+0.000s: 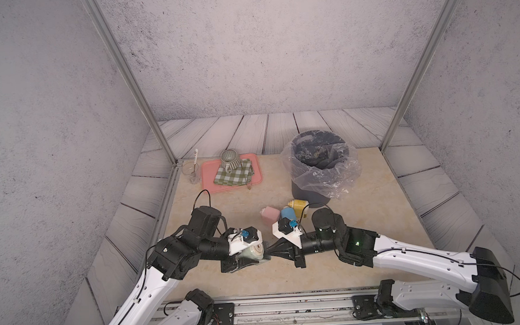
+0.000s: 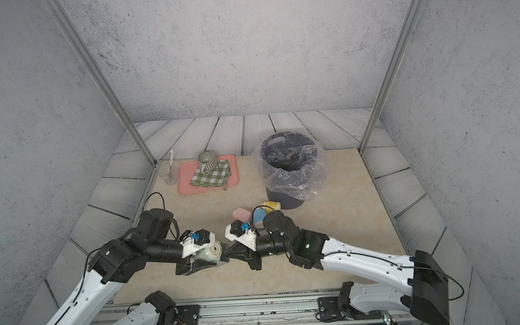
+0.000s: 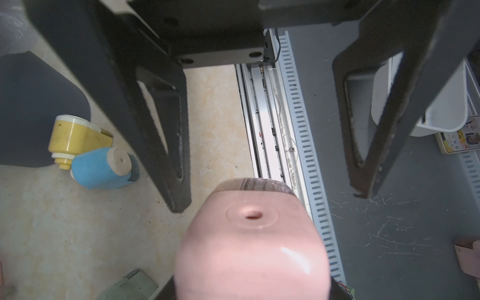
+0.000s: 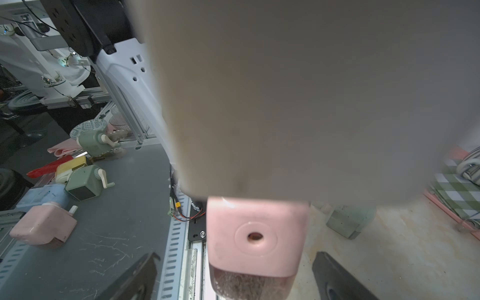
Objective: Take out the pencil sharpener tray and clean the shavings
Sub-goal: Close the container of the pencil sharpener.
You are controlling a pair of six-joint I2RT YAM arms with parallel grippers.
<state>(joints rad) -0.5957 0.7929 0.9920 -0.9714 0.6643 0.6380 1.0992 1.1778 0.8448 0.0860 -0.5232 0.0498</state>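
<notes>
A pink pencil sharpener (image 3: 249, 246), pencil hole facing up, is held in the air over the front part of the table. My left gripper (image 1: 254, 256) is shut on its body, and the sharpener hides those fingers in the left wrist view. Its clear tray (image 4: 250, 287), packed with brown shavings (image 3: 262, 183), sticks out of the end that faces my right gripper (image 4: 235, 255). That gripper is open. Its dark fingers (image 3: 176, 181) stand on either side of the tray, with table and rail showing in the gaps. A blurred beige shape covers the top of the right wrist view.
A grey bin with a clear bag (image 1: 318, 166) stands at the back right. Pink (image 1: 269, 215), blue (image 1: 287, 213) and yellow (image 1: 297, 204) sharpeners lie in front of it. A pale green one (image 4: 348, 220) lies near the grippers. A salmon platter (image 1: 208, 184) with cloth and cup sits back left.
</notes>
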